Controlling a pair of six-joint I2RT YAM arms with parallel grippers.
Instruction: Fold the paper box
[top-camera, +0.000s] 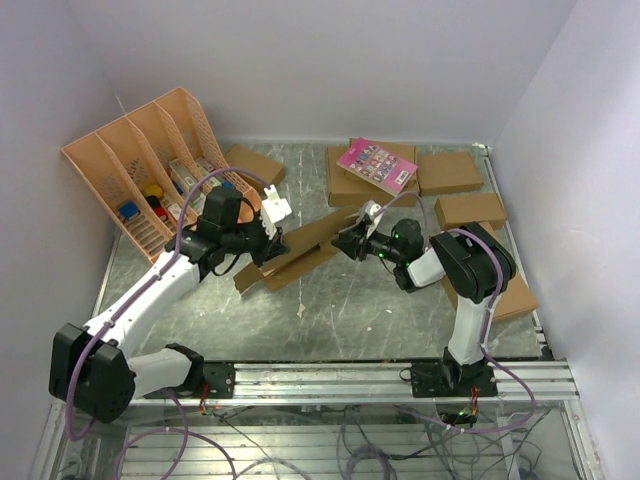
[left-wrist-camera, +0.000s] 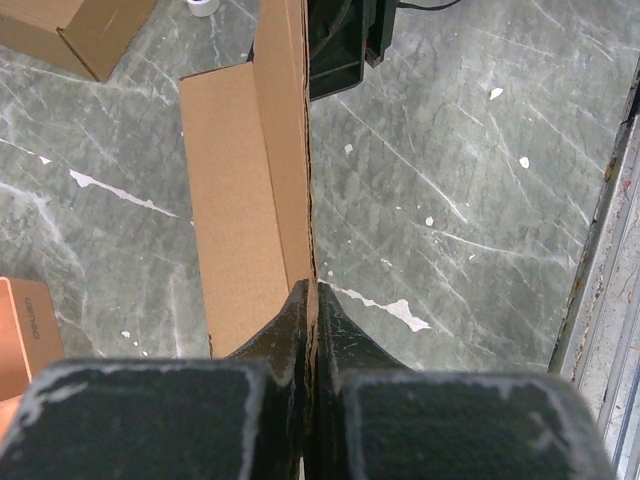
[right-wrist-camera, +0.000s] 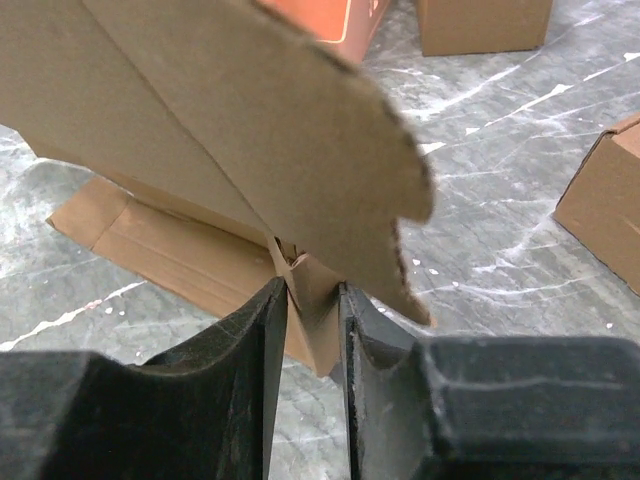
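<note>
My left gripper (left-wrist-camera: 312, 292) is squeezed shut on a thin standing wall of the paper box (left-wrist-camera: 240, 200). My right gripper (right-wrist-camera: 312, 290) has a small flap between its jaws, but I cannot tell if they pinch it yet. The box lies in the middle of the table (top-camera: 380, 310): plain brown card, long, half flat, with a rounded flap; I think it is light and bendy, best held by edges near folds.
</note>
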